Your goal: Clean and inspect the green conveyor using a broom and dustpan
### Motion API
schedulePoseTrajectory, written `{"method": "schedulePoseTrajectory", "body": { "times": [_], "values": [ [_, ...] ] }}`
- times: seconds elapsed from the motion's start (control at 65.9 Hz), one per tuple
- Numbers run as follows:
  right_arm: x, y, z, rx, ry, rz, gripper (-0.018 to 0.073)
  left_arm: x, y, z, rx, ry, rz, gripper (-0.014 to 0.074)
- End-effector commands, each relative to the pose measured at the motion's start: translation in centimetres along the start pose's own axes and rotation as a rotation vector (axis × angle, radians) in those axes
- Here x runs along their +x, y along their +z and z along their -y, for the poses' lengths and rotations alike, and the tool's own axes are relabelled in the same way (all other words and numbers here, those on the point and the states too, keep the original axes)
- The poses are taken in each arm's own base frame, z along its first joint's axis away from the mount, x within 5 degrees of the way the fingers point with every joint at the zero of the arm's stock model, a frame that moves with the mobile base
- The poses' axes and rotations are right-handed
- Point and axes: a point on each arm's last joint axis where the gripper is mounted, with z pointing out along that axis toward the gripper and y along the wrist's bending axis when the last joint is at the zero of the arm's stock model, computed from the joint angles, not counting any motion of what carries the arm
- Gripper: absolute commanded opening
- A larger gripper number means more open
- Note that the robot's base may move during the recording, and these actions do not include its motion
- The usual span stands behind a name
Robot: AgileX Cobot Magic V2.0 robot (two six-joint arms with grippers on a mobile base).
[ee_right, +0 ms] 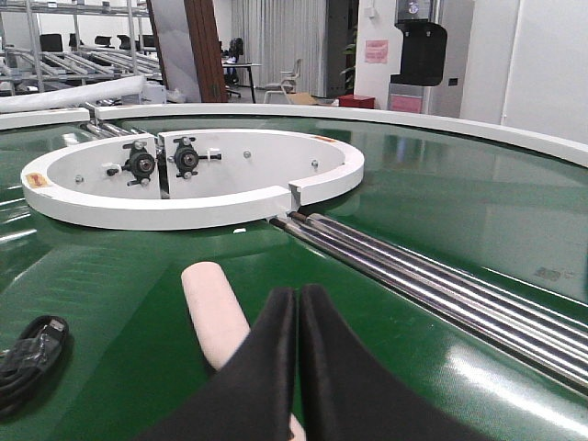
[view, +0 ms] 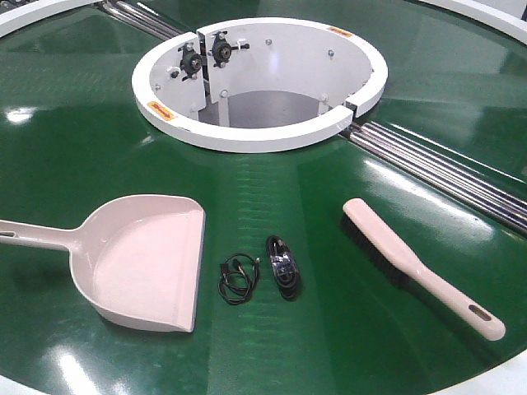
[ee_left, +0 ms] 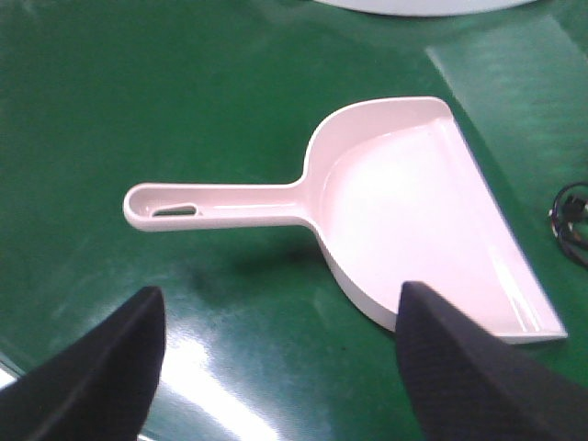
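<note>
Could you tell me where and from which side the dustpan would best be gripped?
Probably the dustpan's long straight handle, from above, jaws across its narrow width. It lies flat on the green conveyor, far slimmer than the wide pan, and the open left gripper hangs near it.

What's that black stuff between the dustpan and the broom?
A loosely coiled black cable and a bundled black cable lie there; the front-facing view shows both.

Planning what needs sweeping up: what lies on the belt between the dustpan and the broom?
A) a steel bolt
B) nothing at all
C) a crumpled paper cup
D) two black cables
D: a thin coiled black cable and a thicker bundled black cable lie on the green conveyor between the dustpan and the broom.
</note>
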Motion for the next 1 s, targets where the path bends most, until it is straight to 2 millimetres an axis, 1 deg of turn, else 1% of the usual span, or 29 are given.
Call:
{"method": "schedulePoseTrajectory", "body": {
  "times": [0.0, 0.091, 0.137, 0.243, 0.319, 0.394, 0.485, 0.561, 0.667, 0.758, 0.774, 0.865, 0.986],
  "values": [
    [-0.7, -0.1, 0.0, 0.002, -0.011, 0.083, -0.0008, -3.6, 0.7, -0.5, 0.017, 0.066, -0.022, 0.0468],
    [-0.7, -0.1, 0.0, 0.002, -0.011, 0.083, -0.0008, -6.0, 2.4, -0.9, 0.058, 0.139, -0.154, 0.0462],
    [-0.7, -0.1, 0.0, 0.002, -0.011, 0.083, -0.0008, -6.9, 4.0, -1.1, 0.094, 0.18, -0.256, 0.0461],
    [-0.7, -0.1, 0.0, 0.002, -0.011, 0.083, -0.0008, -9.0, 6.7, -1.6, 0.156, 0.289, -0.372, 0.0461],
    [-0.7, -0.1, 0.0, 0.002, -0.011, 0.083, -0.0008, -10.4, 8.4, -1.9, 0.191, 0.385, -0.403, 0.0461],
    [-0.7, -0.1, 0.0, 0.002, -0.011, 0.083, -0.0008, -11.4, 10.0, -2.1, 0.222, 0.477, -0.417, 0.0456],
    [-0.7, -0.1, 0.0, 0.002, -0.011, 0.083, -0.0008, -12.3, 11.1, -2.3, 0.24, 0.566, -0.396, 0.0433],
    [-0.7, -0.1, 0.0, 0.002, -0.011, 0.083, -0.0008, -12.7, 11.8, -2.2, 0.265, 0.617, -0.374, 0.0418],
    [-0.7, -0.1, 0.0, 0.002, -0.011, 0.083, -0.0008, -12.5, 12.5, -2.2, 0.305, 0.766, -0.371, 0.0414],
    [-0.7, -0.1, 0.0, 0.002, -0.011, 0.083, -0.0008, -12.4, 12.6, -2.5, 0.312, 0.895, -0.374, 0.0416],
    [-0.7, -0.1, 0.0, 0.002, -0.011, 0.083, -0.0008, -12.4, 12.6, -2.6, 0.31, 0.931, -0.377, 0.042],
    [-0.7, -0.1, 0.0, 0.002, -0.011, 0.083, -0.0008, -12.3, 12.7, -2.9, 0.304, 1.02, -0.391, 0.0448],
    [-0.7, -0.1, 0.0, 0.002, -0.011, 0.083, -0.0008, -12.0, 13.2, -3.0, 0.317, 1.042, -0.428, 0.0519]
  ]
}}
